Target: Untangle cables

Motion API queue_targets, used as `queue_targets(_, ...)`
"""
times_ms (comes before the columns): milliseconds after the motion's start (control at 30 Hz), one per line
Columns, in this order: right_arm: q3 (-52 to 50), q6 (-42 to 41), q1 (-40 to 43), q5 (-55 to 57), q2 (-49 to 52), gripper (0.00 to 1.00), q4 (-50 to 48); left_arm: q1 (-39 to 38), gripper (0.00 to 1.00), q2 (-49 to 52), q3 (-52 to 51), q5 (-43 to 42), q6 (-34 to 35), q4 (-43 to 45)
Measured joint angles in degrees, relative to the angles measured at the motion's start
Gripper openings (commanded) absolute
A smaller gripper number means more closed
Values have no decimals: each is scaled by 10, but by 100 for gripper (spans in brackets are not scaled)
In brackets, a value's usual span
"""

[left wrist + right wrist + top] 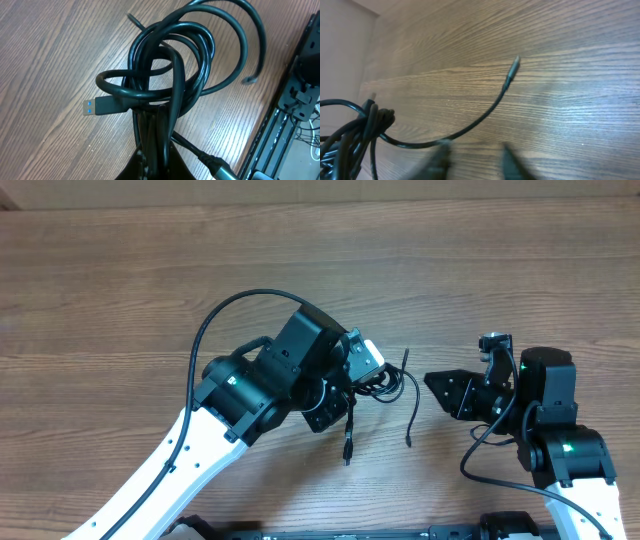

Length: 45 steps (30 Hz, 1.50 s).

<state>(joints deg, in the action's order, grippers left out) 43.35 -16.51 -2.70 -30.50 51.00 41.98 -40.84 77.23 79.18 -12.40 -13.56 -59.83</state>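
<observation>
Holds the cables (385, 385), bunched mid-table, clamped in the left gripper (152, 137). Leaves the right gripper (472, 155) parted and empty nearby. Should pinch the 1 loose strand (485, 112) close to the bunch, then draw gently outward. Shows the blue USB plug (95, 106) only from the left wrist, and the strand's tip clearly from the right and overhead.

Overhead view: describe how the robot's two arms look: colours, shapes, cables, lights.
Both arms have white lower links and bulky black joint housings with small green lights. The left arm has small dark dots along its white link, and a thick black cable arcs beside it. The right arm has a looping black cable at its side.
</observation>
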Motion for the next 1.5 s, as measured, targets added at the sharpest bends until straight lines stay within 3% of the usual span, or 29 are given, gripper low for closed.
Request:
queue_targets(67, 0, 0, 0, -18, 0, 86, -18, 0, 4, 0, 0, 18, 21, 1)
queue_targets(333, 0, 1, 0, -135, 0, 87, -71, 1, 4, 0, 0, 97, 143, 2)
queue_targets(467, 0, 1, 0, -195, 0, 80, -96, 1, 4, 0, 0, 74, 167, 13)
queue_targets(767, 0, 0, 0, -263, 0, 76, -114, 1, 4, 0, 0, 2, 191, 40)
queue_targets(933, 0, 1, 0, -267, 0, 57, -115, 1, 4, 0, 0, -53, 194, 53)
queue_targets(967, 0, 0, 0, -267, 0, 46, -118, 1, 4, 0, 0, -58, 195, 54)
queue_targets(1033, 0, 0, 0, -267, 0, 37, -121, 1, 4, 0, 0, -67, 195, 54)
queue_targets(1233, 0, 0, 0, -268, 0, 16, -121, 1, 4, 0, 0, -90, 183, 54)
queue_targets(1367, 0, 1, 0, -271, 0, 4, -123, 1, 4, 0, 0, -98, 169, 53)
queue_targets(1500, 0, 0, 0, -276, 0, 4, -122, 1, 4, 0, 0, -97, 164, 52)
